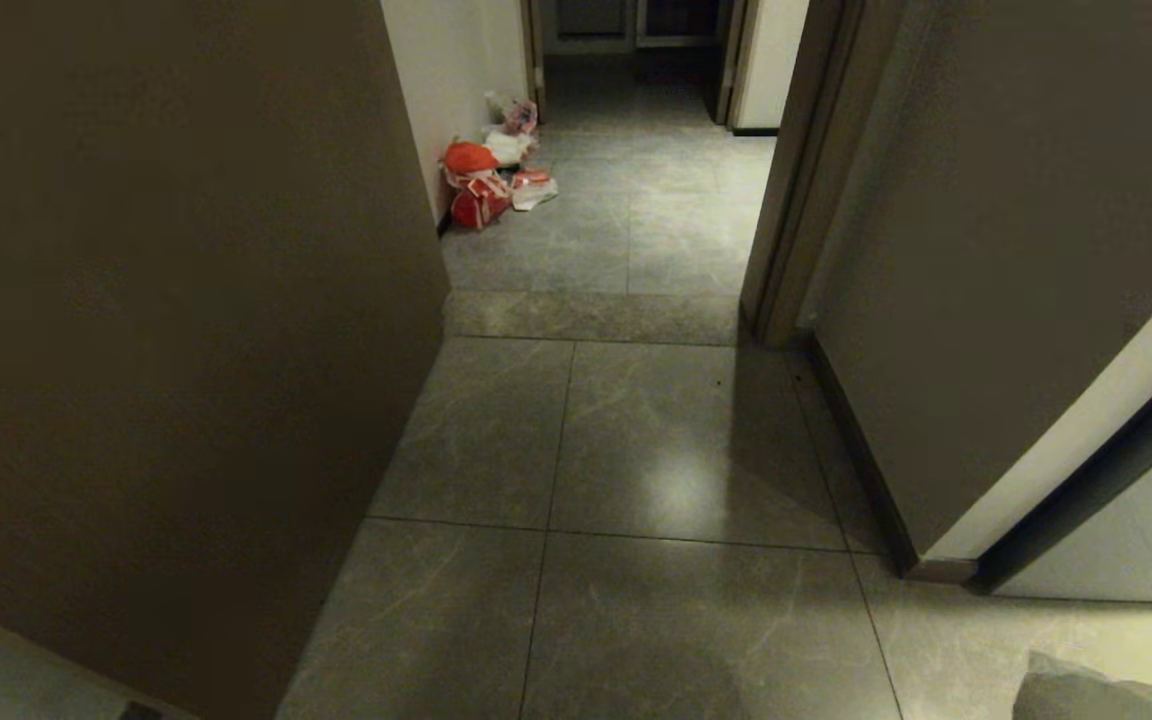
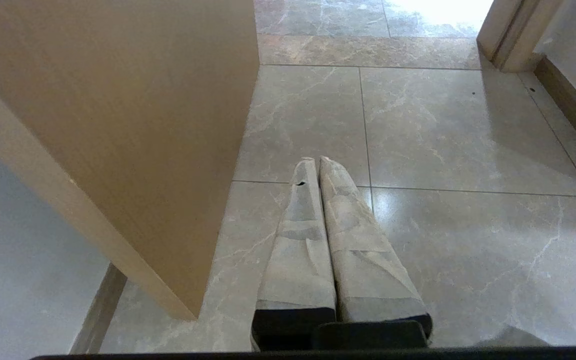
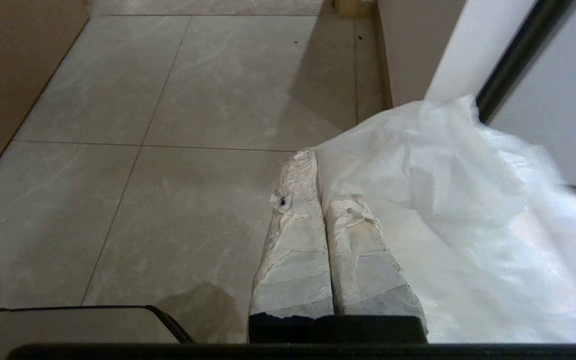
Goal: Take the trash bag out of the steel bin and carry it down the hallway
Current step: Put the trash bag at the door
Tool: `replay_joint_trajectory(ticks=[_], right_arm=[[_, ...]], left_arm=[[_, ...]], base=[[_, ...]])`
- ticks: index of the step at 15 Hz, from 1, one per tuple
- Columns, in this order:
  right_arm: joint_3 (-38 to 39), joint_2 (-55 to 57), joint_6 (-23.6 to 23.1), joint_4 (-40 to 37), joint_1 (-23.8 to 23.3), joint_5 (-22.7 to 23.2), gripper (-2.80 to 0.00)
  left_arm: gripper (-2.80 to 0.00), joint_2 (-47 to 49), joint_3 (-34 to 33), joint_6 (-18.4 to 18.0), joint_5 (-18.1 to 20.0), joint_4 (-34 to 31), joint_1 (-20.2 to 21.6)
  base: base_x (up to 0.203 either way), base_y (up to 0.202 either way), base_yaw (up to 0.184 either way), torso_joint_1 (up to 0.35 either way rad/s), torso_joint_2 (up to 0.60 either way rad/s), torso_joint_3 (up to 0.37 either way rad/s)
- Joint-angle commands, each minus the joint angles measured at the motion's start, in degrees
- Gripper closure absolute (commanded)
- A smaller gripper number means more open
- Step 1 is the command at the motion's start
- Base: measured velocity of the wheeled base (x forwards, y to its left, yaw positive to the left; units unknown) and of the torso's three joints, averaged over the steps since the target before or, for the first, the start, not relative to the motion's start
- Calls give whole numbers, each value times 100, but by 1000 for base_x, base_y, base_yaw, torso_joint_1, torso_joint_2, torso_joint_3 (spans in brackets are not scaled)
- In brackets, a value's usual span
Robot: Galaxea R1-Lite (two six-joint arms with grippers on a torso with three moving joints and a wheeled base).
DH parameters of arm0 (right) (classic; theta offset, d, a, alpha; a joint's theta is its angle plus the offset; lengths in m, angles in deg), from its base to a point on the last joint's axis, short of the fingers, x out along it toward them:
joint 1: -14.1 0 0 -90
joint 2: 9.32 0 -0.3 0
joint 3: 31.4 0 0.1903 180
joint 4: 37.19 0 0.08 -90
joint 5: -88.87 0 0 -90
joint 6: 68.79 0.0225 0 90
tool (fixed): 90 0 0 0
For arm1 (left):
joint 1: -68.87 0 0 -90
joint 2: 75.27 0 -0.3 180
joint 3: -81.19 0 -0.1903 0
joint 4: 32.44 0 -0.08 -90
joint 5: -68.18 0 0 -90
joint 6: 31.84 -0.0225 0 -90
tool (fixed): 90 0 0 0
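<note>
White crinkly plastic of the trash bag (image 3: 443, 210) drapes beside the right gripper (image 3: 313, 155), jaws pressed together, apparently pinching it. Left gripper (image 2: 316, 161) hangs shut, empty. Drive steadily along the hallway (image 1: 626, 440), keeping the bag off the door frame (image 1: 786, 200).

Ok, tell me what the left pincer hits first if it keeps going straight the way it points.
Probably the grey floor tile ahead: the left pincer, shut and empty, angles down at it. The beige wall panel stands off to one side, seemingly outside that line.
</note>
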Motion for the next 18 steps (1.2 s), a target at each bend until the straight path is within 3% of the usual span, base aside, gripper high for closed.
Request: replay_joint_trajectory(ticks=[1,18], right_arm=[[1,-1,-1,-7,3,-2,0],[1,-1,-1,-7,3,-2,0]], left_arm=[[0,-2,-8,2,1,1,2],[0,-2,-9,19,1,1,2]], base=[[0,0,0,0,0,0],[0,0,0,0,0,0]])
